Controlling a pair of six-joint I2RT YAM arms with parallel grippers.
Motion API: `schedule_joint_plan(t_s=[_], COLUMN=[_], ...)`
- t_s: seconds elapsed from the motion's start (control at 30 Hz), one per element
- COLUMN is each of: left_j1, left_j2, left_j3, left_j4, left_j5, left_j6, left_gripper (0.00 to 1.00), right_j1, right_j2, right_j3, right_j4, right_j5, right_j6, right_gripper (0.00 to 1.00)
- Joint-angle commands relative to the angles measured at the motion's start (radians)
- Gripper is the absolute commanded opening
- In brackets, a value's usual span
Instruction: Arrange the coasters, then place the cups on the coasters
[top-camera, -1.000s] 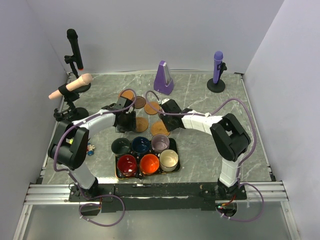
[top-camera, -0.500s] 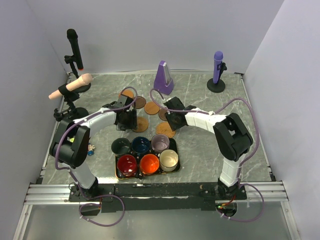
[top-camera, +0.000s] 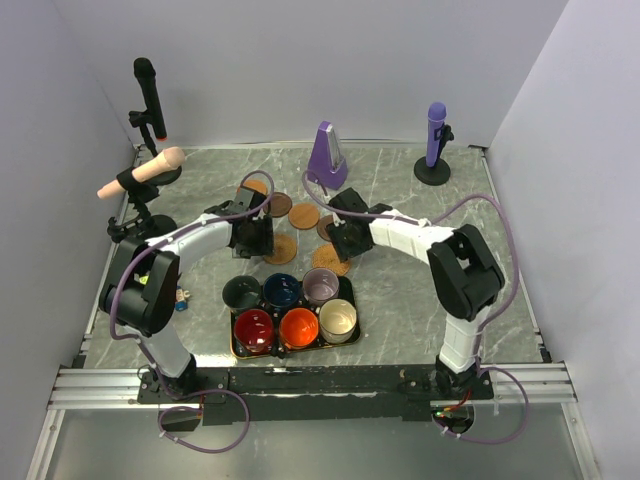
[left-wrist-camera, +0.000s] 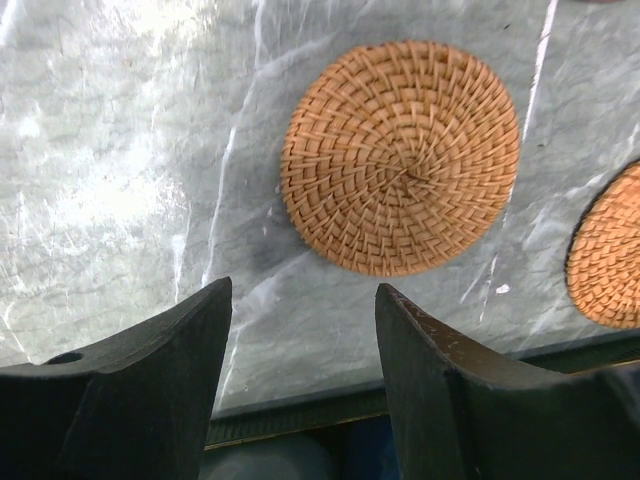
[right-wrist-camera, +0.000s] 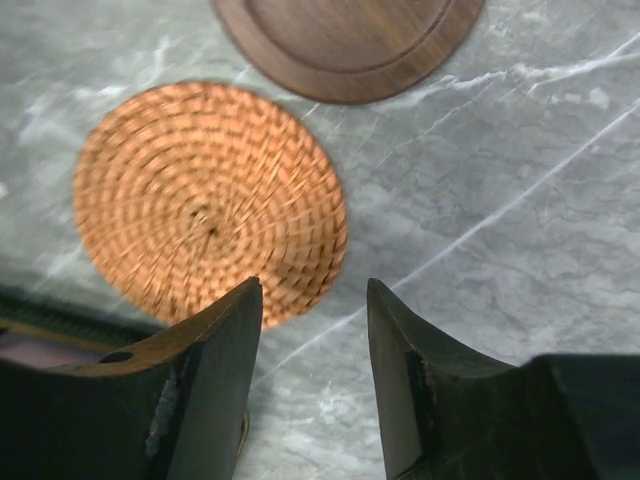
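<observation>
Six cups stand in a black tray (top-camera: 346, 292): dark green (top-camera: 242, 293), navy (top-camera: 282, 291), lilac (top-camera: 321, 286), red (top-camera: 254, 328), orange (top-camera: 298, 327), cream (top-camera: 338, 320). Behind the tray, several coasters lie on the table, among them woven ones (top-camera: 283, 248) (top-camera: 330, 262) and a dark one (top-camera: 327, 228). My left gripper (top-camera: 256, 240) (left-wrist-camera: 305, 290) hangs open and empty just short of a woven coaster (left-wrist-camera: 400, 155). Open as well, my right gripper (top-camera: 345, 242) (right-wrist-camera: 312, 285) hovers at the edge of a woven coaster (right-wrist-camera: 210, 200), with a dark wooden coaster (right-wrist-camera: 350, 40) beyond it.
A purple metronome (top-camera: 327, 156) stands at the back middle and a purple microphone on a stand (top-camera: 435, 140) at the back right. Black (top-camera: 148, 100) and peach (top-camera: 140, 175) microphones stand at the left. A second woven coaster (left-wrist-camera: 610, 250) shows at the left wrist view's right edge.
The right gripper has opened wider and shifted slightly right; the woven coaster near it sits a little further right, and the dark coaster now shows. The left arm is still.
</observation>
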Motion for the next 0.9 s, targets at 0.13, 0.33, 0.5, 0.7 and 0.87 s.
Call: schedule_joint_plan(t_s=[0.13, 0.33, 0.5, 0.7, 0.87], left_j1=[0.006, 0.006, 0.008, 0.023, 0.045], left_j2=[0.009, 0.012, 0.02, 0.073, 0.128], left_j3=[0.043, 0.047, 0.041, 0.081, 0.145], left_j4=[0.009, 0.014, 0.026, 0.054, 0.067], left_j5=[-0.012, -0.013, -0.002, 0.008, 0.025], left_j6=[0.012, 0.012, 0.018, 0.036, 0.055], left_gripper=[0.64, 0.64, 0.64, 0.64, 0.66], right_j1=[-0.081, -0.156, -0.209, -0.275, -0.311], right_j2=[0.068, 0.071, 0.044, -0.007, -0.042], right_j3=[0.077, 0.066, 0.029, -0.022, -0.045], right_j4=[-0.122, -0.185, -0.2, -0.21, -0.216], right_j5=[0.062, 0.133, 0.188, 0.269, 0.332], right_j6=[0.066, 0.073, 0.069, 0.075, 0.066], right_gripper=[0.5, 0.48, 0.47, 0.46, 0.46])
